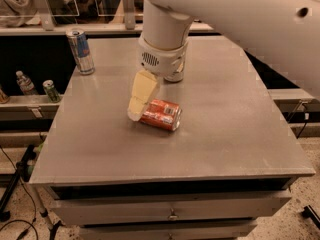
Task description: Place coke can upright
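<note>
The coke can [161,115], red-orange with white markings, lies on its side near the middle of the grey table [230,134], its long axis running left to right. My gripper [136,110], cream-coloured under the white wrist [162,59], hangs down at the can's left end and touches it or nearly so. The can's left end is partly hidden behind the gripper.
A slim blue-and-silver can [80,51] stands upright at the table's back left. Another can [175,76] stands behind my wrist, mostly hidden. Small bottles [50,90] sit on a low shelf to the left. Drawers lie under the table's front edge.
</note>
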Robot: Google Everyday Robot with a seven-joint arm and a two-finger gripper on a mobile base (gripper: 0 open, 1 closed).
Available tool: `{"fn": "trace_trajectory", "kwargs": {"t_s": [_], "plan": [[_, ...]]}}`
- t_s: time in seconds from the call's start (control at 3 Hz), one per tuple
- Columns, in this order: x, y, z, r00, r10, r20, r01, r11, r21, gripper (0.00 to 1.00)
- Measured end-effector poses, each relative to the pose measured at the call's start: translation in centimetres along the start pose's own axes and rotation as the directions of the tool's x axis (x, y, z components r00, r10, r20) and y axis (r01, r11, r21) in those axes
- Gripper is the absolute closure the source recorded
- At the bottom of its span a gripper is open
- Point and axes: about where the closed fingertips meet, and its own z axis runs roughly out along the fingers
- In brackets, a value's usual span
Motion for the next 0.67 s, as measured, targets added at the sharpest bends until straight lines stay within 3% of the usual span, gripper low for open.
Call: {"fn": "trace_trajectory", "kwargs": {"t_s": [0.67], "plan": [[0.83, -0.49, 2.01, 0.993, 0.099, -0.059, -0.096, 0.9942, 0.048, 0.00]]}}
